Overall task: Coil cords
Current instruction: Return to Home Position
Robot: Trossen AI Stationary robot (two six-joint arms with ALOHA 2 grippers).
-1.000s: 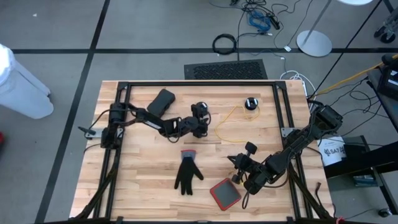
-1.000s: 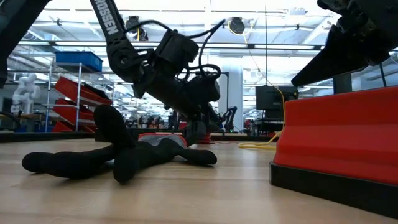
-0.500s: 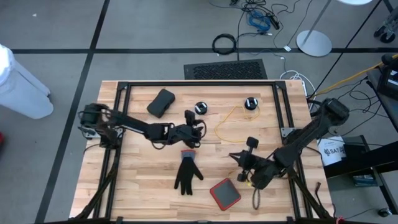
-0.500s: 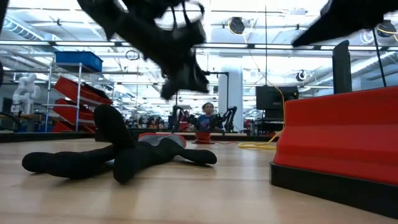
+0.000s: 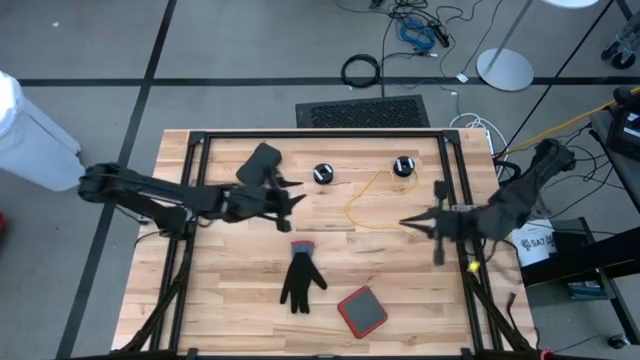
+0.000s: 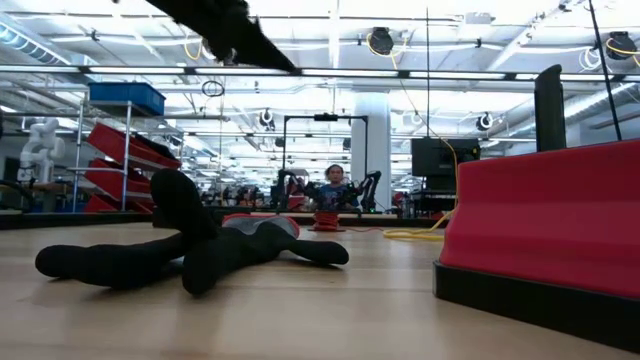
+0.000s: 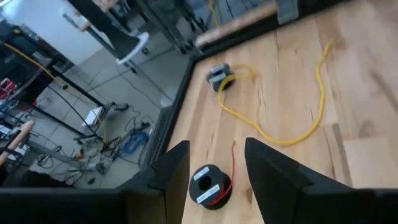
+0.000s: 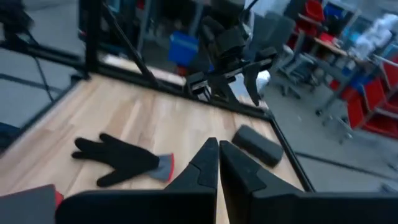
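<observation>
High view, left to right: we find the left arm reaching in from the left edge of the table (image 5: 225, 285); its left gripper (image 5: 292, 198) hangs above the boards just beside a black pouch (image 5: 262, 162); the left wrist view shows its fingers (image 7: 177, 177) spread apart with nothing between them, so we record it as released. A black glove (image 5: 300, 277) lies flat nearer the front edge, cuff toward the back; a red pad (image 5: 362, 311) lies just to its right, close to the front.

Toward the back rail, just right of the left gripper and apart from it, sits a black puck (image 5: 322, 173); the left wrist view shows the red wire (image 7: 219, 194) wound on it, with a short red tail running off onto the boards. Farther right, also near the back rail, sits a second puck (image 5: 403, 165); the yellow cord (image 5: 352, 208) leaves it and runs in a loose open loop across the boards toward the middle; it lies uncoiled.

At the right side, the right arm comes in over the table's right rail; the right gripper (image 5: 410, 222) points leftward near the loop; the right wrist view shows its fingers (image 8: 208, 163) pressed together, clenched on nothing.

Low view confirms glove and red pad resting on the boards; a person (image 6: 333, 184) shows far off in the room beyond.
</observation>
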